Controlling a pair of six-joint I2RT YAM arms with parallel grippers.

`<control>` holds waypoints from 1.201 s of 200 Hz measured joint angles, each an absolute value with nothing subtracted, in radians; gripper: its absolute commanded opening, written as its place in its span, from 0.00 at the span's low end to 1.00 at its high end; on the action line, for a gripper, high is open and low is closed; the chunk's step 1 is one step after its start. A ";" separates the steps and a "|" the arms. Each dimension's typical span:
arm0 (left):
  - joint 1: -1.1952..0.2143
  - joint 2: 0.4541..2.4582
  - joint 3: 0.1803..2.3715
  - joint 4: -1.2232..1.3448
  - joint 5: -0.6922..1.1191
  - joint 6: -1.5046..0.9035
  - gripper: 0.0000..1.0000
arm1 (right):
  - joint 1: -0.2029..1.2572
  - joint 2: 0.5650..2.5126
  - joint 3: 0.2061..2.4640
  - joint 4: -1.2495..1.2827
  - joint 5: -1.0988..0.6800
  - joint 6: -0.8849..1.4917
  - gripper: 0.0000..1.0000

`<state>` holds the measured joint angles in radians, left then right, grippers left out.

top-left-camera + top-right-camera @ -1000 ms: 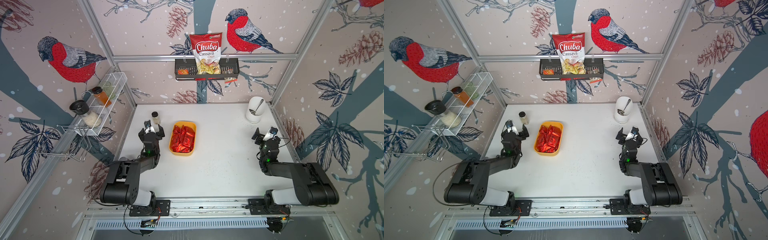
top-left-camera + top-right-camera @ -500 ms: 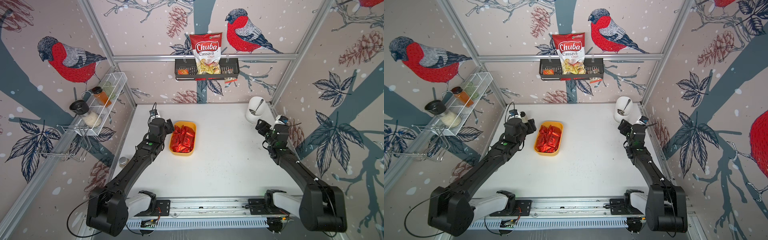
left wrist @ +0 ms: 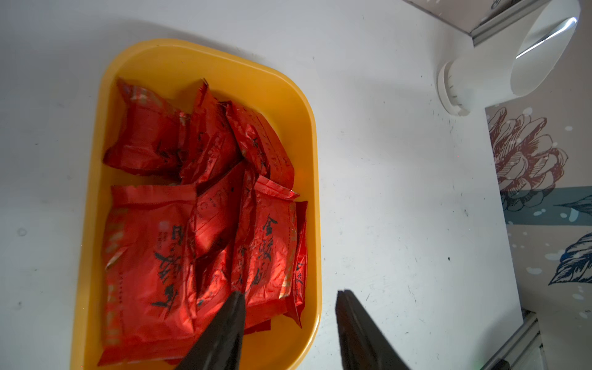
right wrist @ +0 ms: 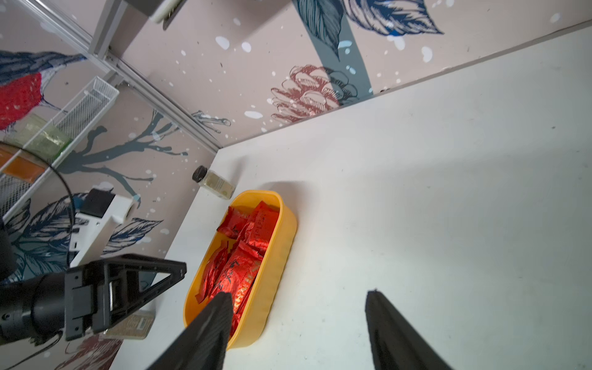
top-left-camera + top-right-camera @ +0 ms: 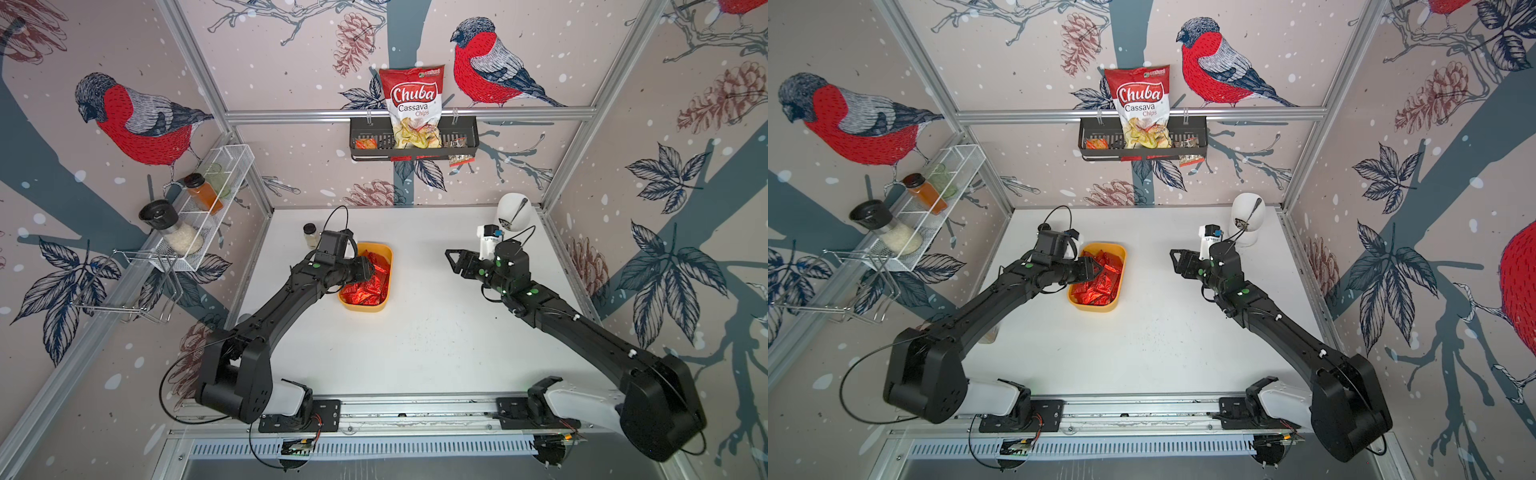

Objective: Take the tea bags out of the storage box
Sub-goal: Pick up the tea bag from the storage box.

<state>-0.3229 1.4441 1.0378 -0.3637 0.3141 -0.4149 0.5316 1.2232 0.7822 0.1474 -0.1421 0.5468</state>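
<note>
**Position of task items.** The shallow yellow-orange plastic storage box [image 5: 365,308] rests on the white table [image 5: 415,340]. All the shiny red foil tea bags [image 5: 371,283] lie inside it, overlapping in a loose heap. None lies outside the box.

**Left gripper** [image 3: 288,294]. It hovers over the box. In the left wrist view one finger [image 3: 235,307] stands above the sachets, while its mate is beyond the box wall, over bare table. The fingers are parted and nothing is held. Judgement: this straddle places it to pinch a sachet lying against that wall.

**Right gripper** [image 4: 298,293]. It is held well apart from the box, pointing at it, with its fingers spread and empty. Judgement: it is staged as a second picker, kept clear so the arms do not clash.

**Change since the earlier frames.** A second ago both arms were folded back and neither gripper was over the box. The left has since reached out above the sachets, and the right has swung round to face the box. The box and the heap appear undisturbed.
</note>
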 measured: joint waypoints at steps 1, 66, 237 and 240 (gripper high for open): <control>-0.324 1.449 1.041 -0.364 0.315 -0.413 0.50 | 0.537 1.227 0.784 0.147 -0.140 0.546 0.69; -0.331 1.588 1.117 -0.433 0.324 -0.313 0.48 | 0.635 1.329 0.812 0.112 -0.121 0.544 0.68; -0.331 1.654 1.100 -0.459 0.284 -0.237 0.22 | 0.647 1.357 0.822 0.111 -0.112 0.544 0.65; -0.331 1.655 1.100 -0.459 0.286 -0.237 0.20 | 0.647 1.357 0.822 0.111 -0.112 0.544 0.65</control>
<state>-0.3309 1.6547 1.0996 -0.4591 0.2863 -0.2375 0.6472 1.3567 0.8219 0.1112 -0.1116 0.5438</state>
